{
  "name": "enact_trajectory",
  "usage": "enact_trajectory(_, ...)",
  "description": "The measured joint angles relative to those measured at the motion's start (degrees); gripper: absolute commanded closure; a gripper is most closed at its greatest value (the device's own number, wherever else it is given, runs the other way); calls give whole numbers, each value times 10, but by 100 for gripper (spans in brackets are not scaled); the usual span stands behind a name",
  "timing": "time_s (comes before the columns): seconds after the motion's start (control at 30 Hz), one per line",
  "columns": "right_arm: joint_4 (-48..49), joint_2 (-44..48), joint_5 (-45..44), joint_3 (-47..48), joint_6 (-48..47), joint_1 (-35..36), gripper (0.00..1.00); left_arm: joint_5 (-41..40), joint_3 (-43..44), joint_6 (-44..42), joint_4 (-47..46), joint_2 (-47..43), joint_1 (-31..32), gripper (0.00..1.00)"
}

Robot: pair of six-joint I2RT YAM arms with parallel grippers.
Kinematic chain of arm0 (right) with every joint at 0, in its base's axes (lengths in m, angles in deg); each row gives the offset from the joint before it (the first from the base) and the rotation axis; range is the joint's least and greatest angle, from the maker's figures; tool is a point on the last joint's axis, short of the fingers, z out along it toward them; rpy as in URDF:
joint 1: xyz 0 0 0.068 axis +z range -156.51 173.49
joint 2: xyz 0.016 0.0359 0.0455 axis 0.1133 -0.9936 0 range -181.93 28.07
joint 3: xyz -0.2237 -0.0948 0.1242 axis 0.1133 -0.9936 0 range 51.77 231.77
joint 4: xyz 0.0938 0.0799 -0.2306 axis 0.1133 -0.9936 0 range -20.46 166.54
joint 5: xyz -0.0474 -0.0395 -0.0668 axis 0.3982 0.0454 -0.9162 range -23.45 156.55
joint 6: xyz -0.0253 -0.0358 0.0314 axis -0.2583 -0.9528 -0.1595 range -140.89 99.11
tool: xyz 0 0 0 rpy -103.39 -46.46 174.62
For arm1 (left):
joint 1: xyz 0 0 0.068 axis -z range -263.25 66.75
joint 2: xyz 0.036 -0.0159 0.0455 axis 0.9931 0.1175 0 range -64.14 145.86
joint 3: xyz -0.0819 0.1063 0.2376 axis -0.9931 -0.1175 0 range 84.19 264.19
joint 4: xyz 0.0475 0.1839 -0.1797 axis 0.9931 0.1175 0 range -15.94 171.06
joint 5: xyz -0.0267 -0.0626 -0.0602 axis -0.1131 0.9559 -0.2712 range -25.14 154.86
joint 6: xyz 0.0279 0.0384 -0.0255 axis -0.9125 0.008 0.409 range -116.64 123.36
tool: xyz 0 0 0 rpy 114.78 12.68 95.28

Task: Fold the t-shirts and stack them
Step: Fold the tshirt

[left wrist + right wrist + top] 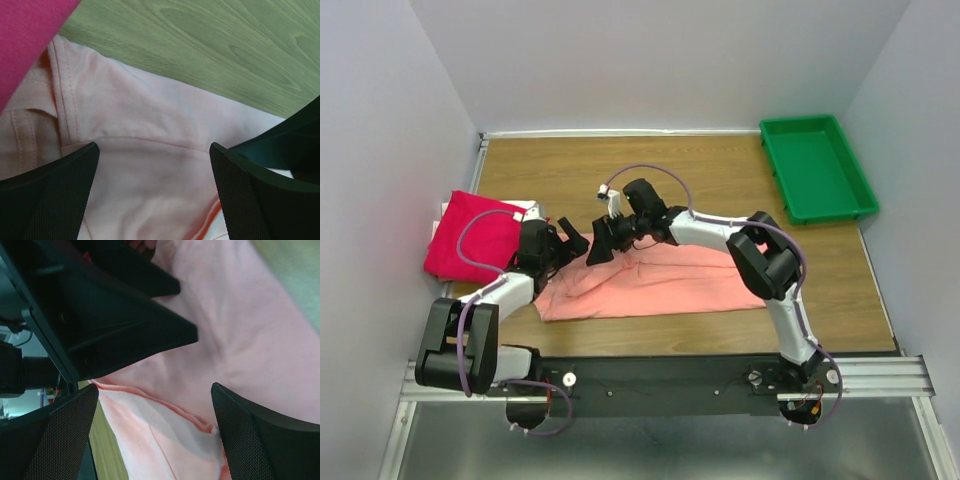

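Top external: green tray (pixel 817 168) close to salmon t-shirt (pixel 665 282).

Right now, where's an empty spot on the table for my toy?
Bare wood runs along the back of the table, left of the green tray, and right of the pink shirt. Crowded: left end effector and right end effector over that shirt, beside the red shirt.

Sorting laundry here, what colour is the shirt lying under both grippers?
The shirt is plain salmon pink, shown best in the top view.
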Motion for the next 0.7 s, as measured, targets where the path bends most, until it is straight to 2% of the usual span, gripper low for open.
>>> enact_trajectory(0.13,7,3,2,-26,-5,16,0,7,-4,0,-4,0,-5,2)
enact_trajectory(0.27,15,36,-5,-102,-12,28,0,9,-6,-1,-3,-1,-8,2)
enact_trajectory(0.6,25,304,-117,-370,11,105,0,10,-7,-3,3,-10,-11,2)
enact_trajectory(0.7,25,372,-191,-421,48,104,0,10,-7,-3,7,-23,-11,2)
